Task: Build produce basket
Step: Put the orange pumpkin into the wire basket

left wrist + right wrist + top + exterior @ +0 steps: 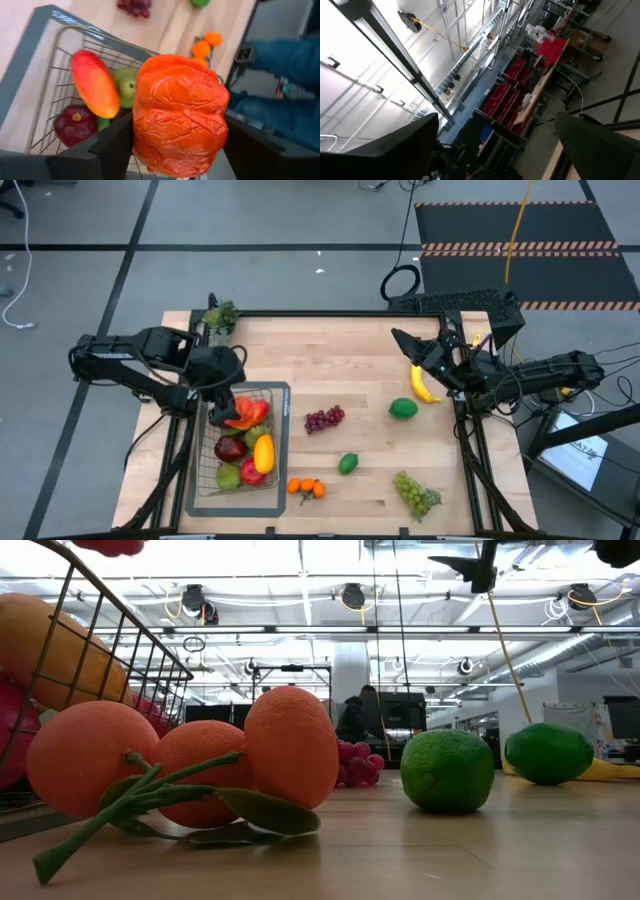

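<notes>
The basket (pixel 282 395), seen from above, sits on a grey mat (pixel 236 508) at the near-left of the wooden table (pixel 350 355), already holding a dark red apple (pixel 230 448), a yellow-red mango (pixel 263 452) and a green pear (pixel 229 476). The left gripper (pixel 232 412) is over the basket's far end, jaws clamped on a wrinkled orange-red pepper (pixel 250 414). Out on the table lie purple grapes (pixel 323 419), a lime (pixel 348 463), a cluster of oranges (pixel 306 488) just right of the basket, green grapes (pixel 415 493) near the front, a larger green fruit (pixel 402 408) and a banana (pixel 422 385) at the far right. The right gripper (pixel 413 347) waits raised above the banana, fingers spread wide and holding nothing. A leafy sprig (pixel 220 316) stands at the far-left corner. Down at table level, the oranges (pixel 180 760) fill the foreground with their green stem and leaves, the basket's wire wall (pixel 130 650) rising on the left, the lime (pixel 447 770) and the bigger green fruit (pixel 548 753) to the right, purple grapes (pixel 358 762) behind. From the left wrist, the pepper (pixel 177 115) is gripped between the two dark fingers (pixel 115 147) above the basket (pixel 65 50), with the mango (pixel 95 82), pear (pixel 126 86) and apple (pixel 75 124) inside below. The right wrist view shows only the room beyond, past its widely parted fingers (pixel 405 142).
</notes>
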